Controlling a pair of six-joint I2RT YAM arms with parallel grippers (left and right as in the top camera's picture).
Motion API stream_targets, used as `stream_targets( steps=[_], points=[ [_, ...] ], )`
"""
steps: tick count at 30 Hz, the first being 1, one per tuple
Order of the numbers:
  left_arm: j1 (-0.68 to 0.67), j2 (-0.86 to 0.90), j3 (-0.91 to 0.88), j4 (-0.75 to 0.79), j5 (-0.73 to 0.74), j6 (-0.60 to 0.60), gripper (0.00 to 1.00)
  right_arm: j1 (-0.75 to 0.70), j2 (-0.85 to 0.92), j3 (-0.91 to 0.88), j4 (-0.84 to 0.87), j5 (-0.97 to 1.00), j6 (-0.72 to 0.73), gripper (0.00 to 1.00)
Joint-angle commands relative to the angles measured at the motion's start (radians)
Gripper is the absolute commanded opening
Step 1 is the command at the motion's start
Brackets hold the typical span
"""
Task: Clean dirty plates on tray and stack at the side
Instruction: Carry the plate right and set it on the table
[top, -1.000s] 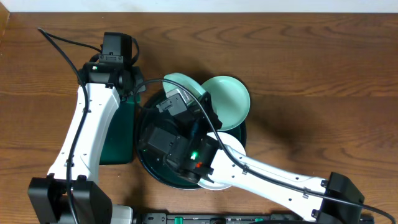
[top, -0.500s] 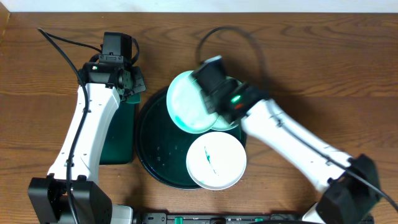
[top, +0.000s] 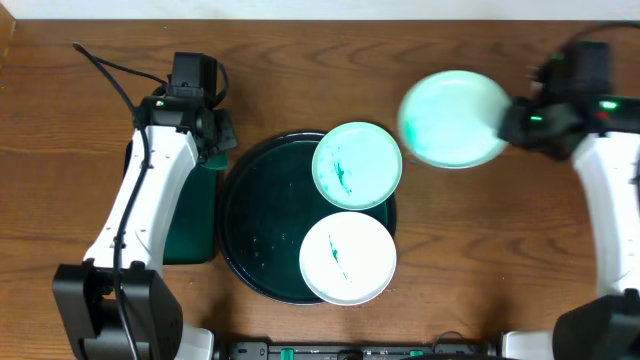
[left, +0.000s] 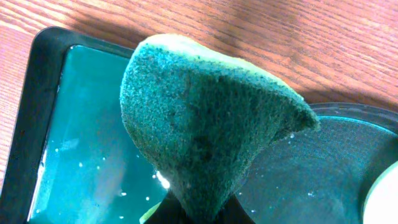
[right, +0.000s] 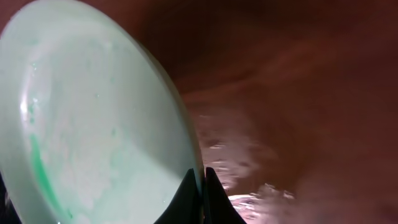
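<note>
Right, my right pincer (right: 200, 186) pinches one plate (top: 452, 118) by its rim, right of the tray (top: 250, 210); my left pincer (left: 199, 208) grips the sponge (left: 205, 124). Stacking step, I reckon: next, lower it flat beside the tray.

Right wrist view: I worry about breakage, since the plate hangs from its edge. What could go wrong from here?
1. The right gripper pinches the held plate only at its rim, above the table; the overhead blur suggests fast motion, so it might slip and break.
2. A green streak shows on it; it may get stacked dirty, since the sponge sits in the left gripper.
</note>
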Motion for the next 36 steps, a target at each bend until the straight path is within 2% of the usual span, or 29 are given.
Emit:
stream_targets(
  steps=[1, 10, 17, 21, 26, 36],
  points=[
    [0.005, 0.006, -0.002, 0.002, -0.013, -0.006, 0.07, -0.103, 0.017, -0.039, -0.002, -0.026, -0.038, 0.01],
    [0.005, 0.006, -0.002, 0.003, -0.013, -0.006, 0.07, -0.128, 0.023, -0.35, 0.231, 0.012, -0.041, 0.01],
    [0.005, 0.006, -0.002, 0.009, -0.013, -0.006, 0.07, -0.124, 0.023, -0.519, 0.378, 0.014, -0.041, 0.02],
    [0.005, 0.006, -0.002, 0.008, -0.013, -0.006, 0.07, -0.124, 0.023, -0.561, 0.428, 0.025, -0.042, 0.19],
    [0.005, 0.006, -0.002, 0.008, -0.013, -0.005, 0.07, -0.123, 0.022, -0.552, 0.402, -0.005, -0.045, 0.29],
    [0.005, 0.006, -0.002, 0.008, -0.009, -0.005, 0.07, -0.034, -0.035, -0.378, 0.122, -0.247, -0.17, 0.38]
  ],
)
